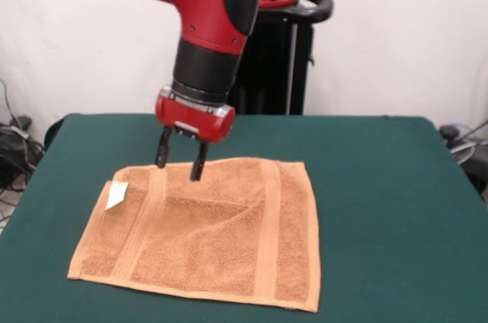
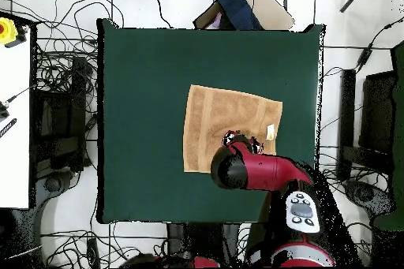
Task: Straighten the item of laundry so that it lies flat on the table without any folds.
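The orange-tan towel (image 1: 217, 235) lies spread out on the green table (image 1: 381, 186), toward the front left. It looks nearly flat, with a faint diagonal crease across its middle and band stripes near its left and right edges. Its white tag (image 1: 117, 193) sticks out at the far left corner. My gripper (image 1: 181, 161) hangs over the towel's far edge, fingers apart and holding nothing, tips raised above the cloth. In the overhead view the towel (image 2: 225, 116) shows on the table (image 2: 142, 108), and the arm covers its near edge and most of the gripper (image 2: 239, 139).
The black pedestal (image 1: 274, 64) stands behind the table's far edge. Cables (image 1: 15, 148) lie on the floor at the left. In the overhead view a white bench (image 2: 14, 116) stands to the left and a box with blue cloth (image 2: 237, 5) beyond the top edge.
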